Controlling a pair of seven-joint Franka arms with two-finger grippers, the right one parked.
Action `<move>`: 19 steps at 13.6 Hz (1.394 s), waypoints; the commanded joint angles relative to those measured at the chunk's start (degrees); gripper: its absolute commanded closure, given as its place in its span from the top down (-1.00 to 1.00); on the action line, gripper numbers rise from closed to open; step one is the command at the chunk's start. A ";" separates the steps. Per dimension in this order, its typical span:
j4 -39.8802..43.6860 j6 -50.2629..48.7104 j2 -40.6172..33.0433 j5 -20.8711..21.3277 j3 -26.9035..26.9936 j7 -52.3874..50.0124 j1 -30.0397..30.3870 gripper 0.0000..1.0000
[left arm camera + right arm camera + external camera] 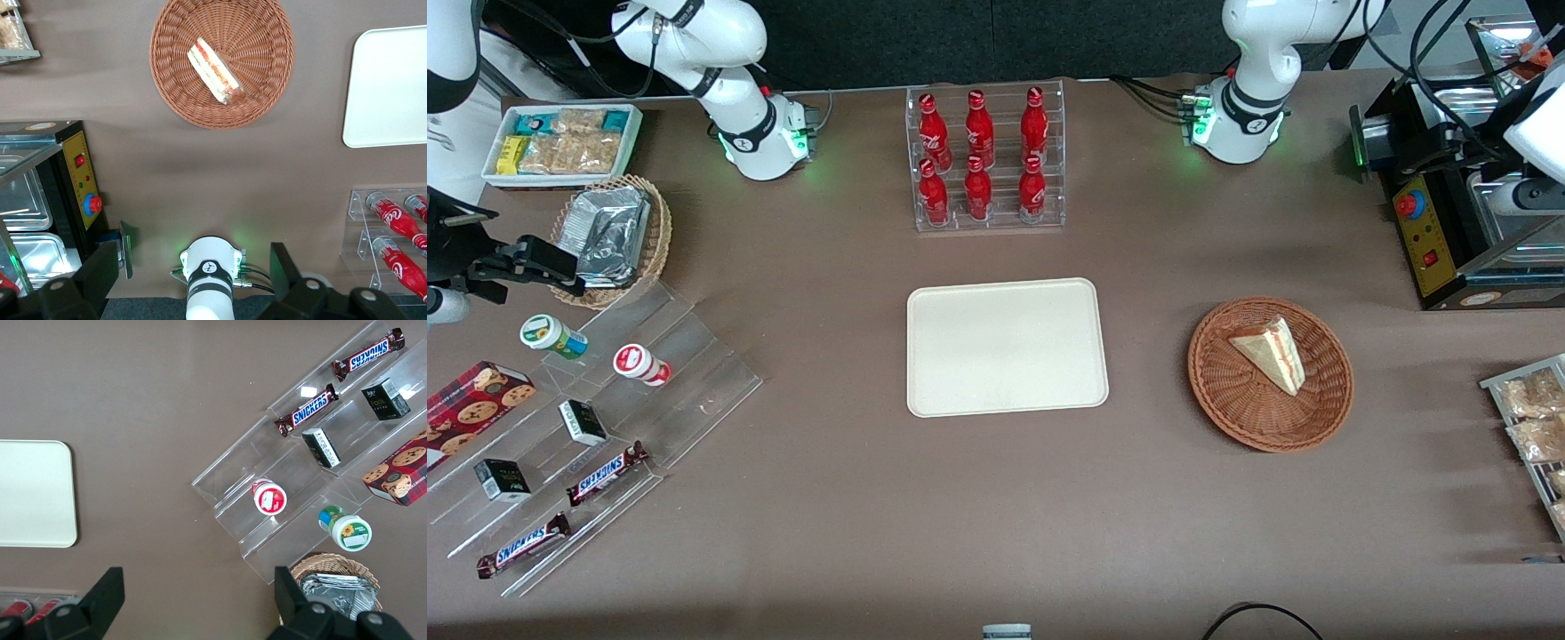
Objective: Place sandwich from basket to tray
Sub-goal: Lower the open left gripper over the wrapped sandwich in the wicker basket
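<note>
The sandwich [1272,354], a pale wedge with red and yellow layers, lies on its side in the round reddish-brown wicker basket [1227,400]. The cream-white tray [1005,347] sits flat at the table's middle, a short way from the basket toward the parked arm's end, with nothing on it. My gripper [1458,147] hangs high over the open table between the black machine at the working arm's end and the basket. In the left wrist view the gripper [193,280] is open and holds nothing, with the sandwich [215,71], the basket [180,100] and the tray [390,87] far below it.
A clear rack of red bottles [985,160] stands farther from the front camera than the tray. A black machine with red buttons [1432,231] stands beside the basket. Snack packets [1529,418] lie at the working arm's end. A stepped clear shelf [587,418] holds snacks at the parked arm's end.
</note>
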 commanded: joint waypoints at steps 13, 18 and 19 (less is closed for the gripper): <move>-26.66 31.60 2.94 1.47 0.17 -29.88 -2.75 1.00; -41.97 51.91 2.41 1.83 0.09 -43.88 -5.40 1.00; -44.26 55.69 2.40 1.83 0.09 -45.90 -5.48 1.00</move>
